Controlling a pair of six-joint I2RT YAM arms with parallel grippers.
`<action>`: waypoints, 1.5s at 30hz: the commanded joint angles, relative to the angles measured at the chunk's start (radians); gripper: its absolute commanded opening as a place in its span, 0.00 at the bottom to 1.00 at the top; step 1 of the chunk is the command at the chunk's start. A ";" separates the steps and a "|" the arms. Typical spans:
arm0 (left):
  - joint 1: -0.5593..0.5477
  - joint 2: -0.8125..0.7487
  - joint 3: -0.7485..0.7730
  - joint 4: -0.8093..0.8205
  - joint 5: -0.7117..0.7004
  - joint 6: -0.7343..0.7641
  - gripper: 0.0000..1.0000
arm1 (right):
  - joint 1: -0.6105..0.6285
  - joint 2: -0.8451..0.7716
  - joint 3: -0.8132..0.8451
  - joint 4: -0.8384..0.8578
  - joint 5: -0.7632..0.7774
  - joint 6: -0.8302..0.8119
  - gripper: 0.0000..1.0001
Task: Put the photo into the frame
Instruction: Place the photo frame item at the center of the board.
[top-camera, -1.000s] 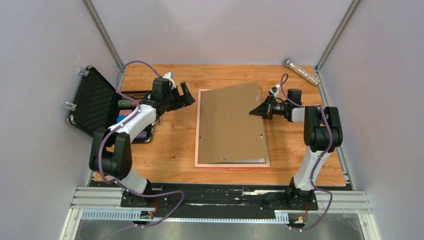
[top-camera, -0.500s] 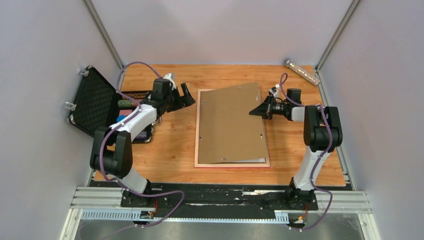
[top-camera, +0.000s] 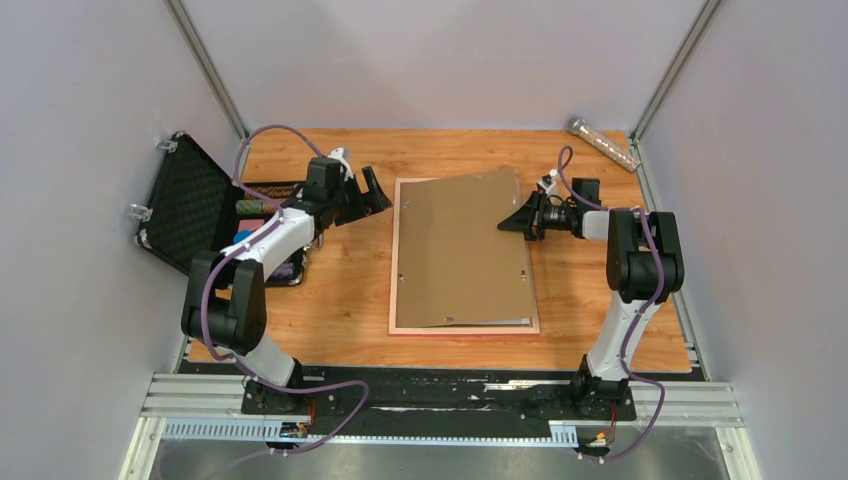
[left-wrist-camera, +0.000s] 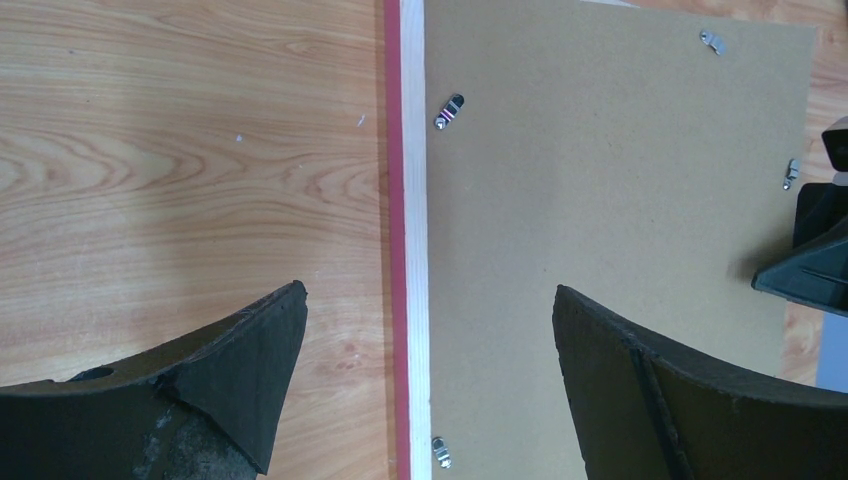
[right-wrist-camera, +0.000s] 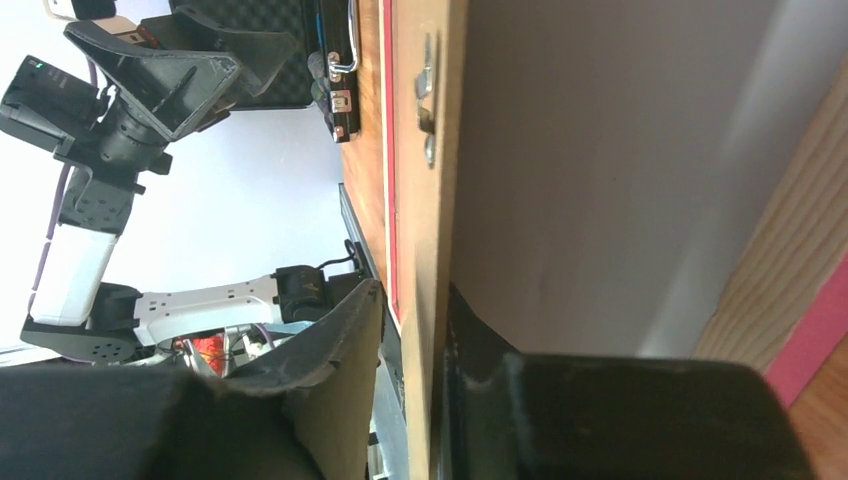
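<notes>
Visibility first: you get almost nothing of the photo (top-camera: 495, 322). It shows only as a pale sliver under the near edge of the backing board (top-camera: 460, 250), inside the frame (top-camera: 394, 270); its printed side cannot be made out. The frame lies flat at the middle of the counter (top-camera: 340, 290). Most of it is covered by the board, so only thin rails show: a bright pink outer strip and a paler inner face. The board is plain brown fibreboard, matte and smooth, and sits skewed on the frame. Its right edge is raised off the rail, and small metal turn clips (left-wrist-camera: 450, 110) sit along its margin.

Your right claw (top-camera: 510, 225) has that raised edge between its fingers. The wrist view shows the jaws narrow around the thin board, with one finger (right-wrist-camera: 520, 400) against its underside. I cannot tell whether they are pressing on it. The grey surface beyond that finger is in shadow and unreadable.

Your left claw (left-wrist-camera: 430, 292) hangs above the frame's left rail with its jaws spread wide, holding nothing. Its dark, curved fingers are cut off by the picture's lower edge.

An open black case (top-camera: 185, 210) with a foam lining lies at the counter's left edge; its contents are too small to name.
</notes>
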 joint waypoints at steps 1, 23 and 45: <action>0.005 0.004 0.001 0.032 0.005 -0.008 1.00 | 0.015 -0.009 0.050 -0.033 0.017 -0.058 0.29; 0.005 0.002 0.003 0.029 0.007 -0.007 1.00 | 0.040 -0.091 0.126 -0.340 0.240 -0.240 0.65; 0.006 -0.009 0.006 0.029 0.010 0.001 1.00 | 0.071 -0.160 0.189 -0.559 0.448 -0.390 0.70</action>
